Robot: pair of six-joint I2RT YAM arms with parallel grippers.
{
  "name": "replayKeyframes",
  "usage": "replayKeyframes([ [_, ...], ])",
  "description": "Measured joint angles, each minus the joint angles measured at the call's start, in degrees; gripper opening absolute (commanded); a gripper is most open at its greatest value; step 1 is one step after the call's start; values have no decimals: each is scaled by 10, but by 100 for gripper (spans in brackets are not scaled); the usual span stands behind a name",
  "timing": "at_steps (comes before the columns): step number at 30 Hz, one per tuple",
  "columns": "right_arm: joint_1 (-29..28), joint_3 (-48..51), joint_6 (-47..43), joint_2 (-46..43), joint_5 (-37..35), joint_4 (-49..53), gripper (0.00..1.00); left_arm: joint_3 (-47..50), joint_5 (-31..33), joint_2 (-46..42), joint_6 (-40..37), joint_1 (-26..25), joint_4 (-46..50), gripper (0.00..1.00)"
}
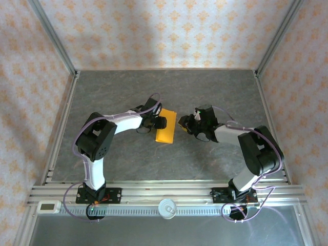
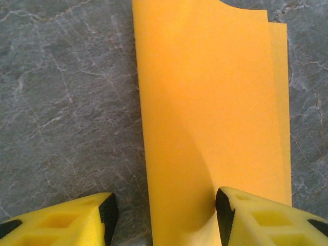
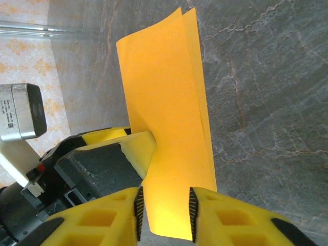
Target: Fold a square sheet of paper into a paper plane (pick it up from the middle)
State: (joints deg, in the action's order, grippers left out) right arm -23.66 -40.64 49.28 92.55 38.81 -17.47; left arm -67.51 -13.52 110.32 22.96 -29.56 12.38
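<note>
Jaws: your left gripper (image 2: 164,218) is partly open, one finger (image 2: 256,220) on the folded orange sheet of paper (image 1: 166,129) mid-table. Your right gripper (image 3: 165,215) hovers just off its edge, not pinching. Left arm (image 1: 120,123) and right arm (image 1: 241,134) bend inward over the grey marbled tabletop (image 1: 118,92), with floral-wallpaper walls (image 1: 164,31) around.

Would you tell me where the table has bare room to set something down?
Free: the far strip between the paper and the back wall, and the near strip between paper and front rail. Crowded: the centre, where left gripper and right gripper flank the paper.

Matt orange paper (image 2: 205,102) on a veined, stone-look grey table (image 2: 61,102)
</note>
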Motion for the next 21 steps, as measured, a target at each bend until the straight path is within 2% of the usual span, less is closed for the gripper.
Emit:
replayKeyframes([
  [9,-1,-7,2,0,-13,0,29,-41,2,20,-62,0,59,54],
  [12,-1,-7,2,0,-16,1,26,-55,5,28,-71,0,76,54],
  [21,-1,-7,2,0,-18,1,26,-60,4,31,-76,0,82,60],
])
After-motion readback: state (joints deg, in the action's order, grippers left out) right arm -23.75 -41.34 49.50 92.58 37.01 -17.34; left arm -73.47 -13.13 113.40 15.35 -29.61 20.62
